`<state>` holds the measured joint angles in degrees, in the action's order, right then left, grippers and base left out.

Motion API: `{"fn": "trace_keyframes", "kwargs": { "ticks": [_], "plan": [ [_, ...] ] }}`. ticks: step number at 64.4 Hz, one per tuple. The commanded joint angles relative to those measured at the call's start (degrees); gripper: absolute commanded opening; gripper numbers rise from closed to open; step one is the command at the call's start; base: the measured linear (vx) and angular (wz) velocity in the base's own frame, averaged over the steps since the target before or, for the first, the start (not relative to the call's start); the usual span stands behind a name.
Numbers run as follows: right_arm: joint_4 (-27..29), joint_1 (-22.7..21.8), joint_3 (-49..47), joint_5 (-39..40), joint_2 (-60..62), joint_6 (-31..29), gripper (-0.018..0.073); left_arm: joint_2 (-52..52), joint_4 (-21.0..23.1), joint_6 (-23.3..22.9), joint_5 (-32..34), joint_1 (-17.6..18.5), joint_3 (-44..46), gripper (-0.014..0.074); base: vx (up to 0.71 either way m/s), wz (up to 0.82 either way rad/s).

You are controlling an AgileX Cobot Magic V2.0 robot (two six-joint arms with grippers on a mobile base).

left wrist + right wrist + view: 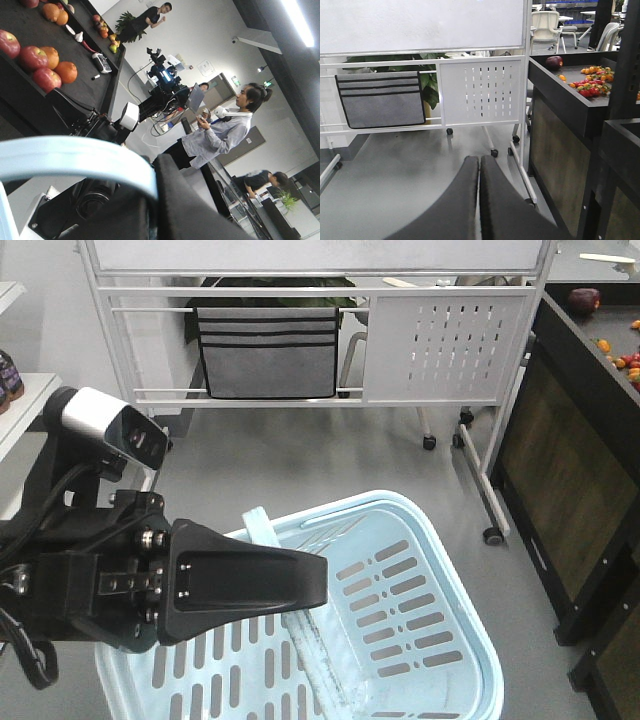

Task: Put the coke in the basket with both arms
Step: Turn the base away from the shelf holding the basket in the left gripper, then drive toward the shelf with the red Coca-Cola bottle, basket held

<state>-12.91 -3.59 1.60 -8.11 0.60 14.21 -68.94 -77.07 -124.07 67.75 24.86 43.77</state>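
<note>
The left gripper (316, 582) appears to have its jaws pinching the handle (75, 155) of the basket (455, 570), which hangs under and ahead of them. The right gripper (479, 164) has its jaws pressed together on nothing. The coke is nowhere near either (no view shows it). A weak pinch could let the basket swing or slip.
</note>
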Motion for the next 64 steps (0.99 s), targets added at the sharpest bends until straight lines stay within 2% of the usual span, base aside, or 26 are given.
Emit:
{"fn": "trace_keyframes", "kwargs": {
  "ticks": [1,64],
  "plan": [
    [-0.4,-0.3,0.4,4.1,0.8,-0.2,-0.0005,1.5,4.9,0.2,11.0,0.3,1.4,-0.0006,0.24,0.0],
    [-0.4,-0.3,0.4,4.1,0.8,-0.2,-0.0005,1.5,4.9,0.2,11.0,0.3,1.4,-0.0006,0.26,-0.01]
  ]
}}
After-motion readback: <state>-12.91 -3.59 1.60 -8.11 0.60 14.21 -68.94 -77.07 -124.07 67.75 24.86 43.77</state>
